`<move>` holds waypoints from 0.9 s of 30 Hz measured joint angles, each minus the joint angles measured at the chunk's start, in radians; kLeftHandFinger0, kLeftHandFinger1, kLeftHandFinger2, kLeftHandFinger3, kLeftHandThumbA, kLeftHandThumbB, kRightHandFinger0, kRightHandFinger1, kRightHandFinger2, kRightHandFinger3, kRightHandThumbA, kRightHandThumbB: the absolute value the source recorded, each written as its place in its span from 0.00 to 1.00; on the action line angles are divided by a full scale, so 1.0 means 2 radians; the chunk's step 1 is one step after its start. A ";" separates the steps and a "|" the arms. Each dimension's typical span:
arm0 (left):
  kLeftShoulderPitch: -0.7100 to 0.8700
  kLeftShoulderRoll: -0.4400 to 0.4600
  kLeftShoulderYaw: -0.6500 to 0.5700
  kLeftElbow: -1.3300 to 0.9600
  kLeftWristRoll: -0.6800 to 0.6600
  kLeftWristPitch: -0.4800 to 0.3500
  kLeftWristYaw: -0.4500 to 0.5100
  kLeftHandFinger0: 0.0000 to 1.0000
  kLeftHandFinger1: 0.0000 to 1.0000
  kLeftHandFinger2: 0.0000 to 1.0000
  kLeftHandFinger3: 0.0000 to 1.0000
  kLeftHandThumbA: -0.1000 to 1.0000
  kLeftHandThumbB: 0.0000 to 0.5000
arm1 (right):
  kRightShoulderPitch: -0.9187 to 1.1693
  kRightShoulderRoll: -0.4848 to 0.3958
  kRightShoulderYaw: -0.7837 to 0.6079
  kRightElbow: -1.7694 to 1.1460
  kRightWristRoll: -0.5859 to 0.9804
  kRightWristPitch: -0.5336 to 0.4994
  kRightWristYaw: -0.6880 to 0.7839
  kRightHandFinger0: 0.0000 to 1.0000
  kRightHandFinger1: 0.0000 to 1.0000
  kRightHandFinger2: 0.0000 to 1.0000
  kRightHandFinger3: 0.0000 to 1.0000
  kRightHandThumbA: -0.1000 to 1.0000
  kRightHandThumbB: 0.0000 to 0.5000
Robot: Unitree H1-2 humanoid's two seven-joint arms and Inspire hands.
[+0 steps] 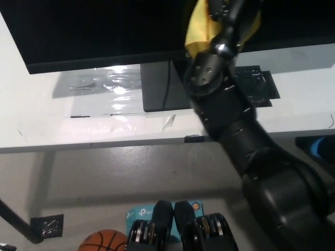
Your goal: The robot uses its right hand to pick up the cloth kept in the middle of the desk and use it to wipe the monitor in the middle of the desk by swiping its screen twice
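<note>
We find the monitor [104,31] standing on the worktop [36,120], its stand [159,86] near the worktop's middle. The right hand [230,13] is up against the screen's right part with the cloth [198,29] in it, the arm crossing in front of the stand. On the floor below, a ball [102,240] lies left of a box [138,214].
</note>
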 measured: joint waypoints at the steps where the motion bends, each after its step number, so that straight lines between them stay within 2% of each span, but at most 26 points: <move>1: 0.000 0.000 -0.001 0.000 0.000 0.000 0.000 0.21 0.26 0.38 0.54 0.31 0.13 | 0.000 0.006 0.005 0.001 0.000 -0.001 0.001 0.00 0.00 0.12 0.16 0.00 0.26; 2: -0.001 0.001 -0.001 0.000 0.001 0.000 0.000 0.20 0.25 0.37 0.54 0.31 0.12 | -0.001 0.011 0.010 0.001 0.000 -0.001 0.003 0.00 0.00 0.05 0.08 0.00 0.24; 3: -0.002 0.001 -0.001 0.000 0.001 0.000 0.000 0.20 0.25 0.37 0.54 0.31 0.12 | -0.001 0.016 0.014 0.001 -0.001 -0.002 0.004 0.00 0.00 0.00 0.04 0.00 0.27; 4: -0.003 0.001 -0.002 0.000 0.002 0.000 0.000 0.20 0.25 0.38 0.54 0.32 0.12 | -0.001 0.024 0.021 0.003 -0.001 -0.004 0.006 0.00 0.00 0.00 0.00 0.00 0.39; 5: -0.004 0.001 -0.002 0.000 0.002 0.000 0.000 0.19 0.25 0.38 0.53 0.32 0.13 | -0.002 0.030 0.024 0.004 -0.001 -0.004 0.007 0.00 0.00 0.00 0.00 0.00 0.46; 9: -0.004 0.002 -0.005 0.001 0.005 0.000 0.000 0.19 0.25 0.40 0.55 0.36 0.15 | -0.010 0.055 0.036 0.010 -0.001 -0.006 0.010 0.00 0.00 0.01 0.01 0.00 0.46; 10: -0.004 0.003 -0.006 0.001 0.006 0.000 0.000 0.19 0.23 0.38 0.54 0.36 0.17 | -0.012 0.059 0.038 0.010 -0.001 -0.006 0.011 0.00 0.00 0.03 0.01 0.00 0.53; 11: -0.004 0.003 -0.007 0.001 0.006 0.000 0.000 0.20 0.24 0.39 0.54 0.34 0.14 | -0.014 0.064 0.040 0.010 -0.001 -0.007 0.013 0.00 0.00 0.04 0.03 0.00 0.37; 12: -0.004 0.003 -0.007 0.001 0.005 0.000 0.000 0.23 0.26 0.39 0.54 0.34 0.15 | -0.016 0.070 0.042 0.010 -0.001 -0.007 0.015 0.00 0.00 0.07 0.04 0.00 0.33; 14: -0.004 0.003 -0.008 0.002 0.004 -0.002 -0.001 0.25 0.27 0.40 0.55 0.34 0.16 | -0.020 0.079 0.045 0.012 -0.001 -0.008 0.020 0.00 0.00 0.12 0.02 0.00 0.32; 16: -0.006 0.003 -0.008 0.003 0.000 -0.002 -0.002 0.25 0.27 0.40 0.55 0.34 0.16 | -0.024 0.086 0.047 0.014 -0.001 -0.009 0.023 0.00 0.00 0.17 0.06 0.00 0.30; 18: -0.009 0.003 -0.008 0.003 -0.003 -0.002 -0.003 0.22 0.24 0.38 0.54 0.33 0.16 | -0.027 0.090 0.048 0.015 -0.001 -0.009 0.026 0.00 0.00 0.18 0.09 0.00 0.32; 20: -0.011 0.003 -0.008 0.007 -0.006 -0.008 -0.006 0.22 0.24 0.37 0.52 0.33 0.14 | -0.028 0.091 0.051 0.015 -0.001 -0.011 0.030 0.00 0.00 0.18 0.13 0.00 0.28; 21: -0.011 0.004 -0.008 0.009 -0.007 -0.011 -0.007 0.23 0.25 0.37 0.51 0.35 0.16 | -0.027 0.090 0.051 0.015 -0.001 -0.012 0.032 0.00 0.00 0.17 0.11 0.00 0.25; 23: -0.011 0.004 -0.006 0.013 -0.012 -0.015 -0.009 0.22 0.24 0.36 0.49 0.35 0.18 | -0.027 0.088 0.052 0.014 -0.001 -0.015 0.036 0.00 0.00 0.18 0.12 0.00 0.26; 24: -0.011 0.004 -0.005 0.015 -0.015 -0.016 -0.009 0.24 0.26 0.38 0.51 0.36 0.18 | -0.027 0.086 0.052 0.014 -0.001 -0.017 0.038 0.00 0.00 0.19 0.13 0.00 0.29; 26: -0.011 0.004 -0.005 0.015 -0.017 -0.016 -0.009 0.25 0.27 0.41 0.55 0.35 0.14 | -0.025 0.080 0.052 0.012 -0.001 -0.018 0.038 0.00 0.00 0.21 0.21 0.00 0.34; 27: -0.010 0.004 -0.005 0.015 -0.017 -0.014 -0.009 0.26 0.29 0.43 0.58 0.30 0.08 | -0.022 0.074 0.053 0.008 -0.002 -0.019 0.038 0.00 0.00 0.22 0.27 0.00 0.37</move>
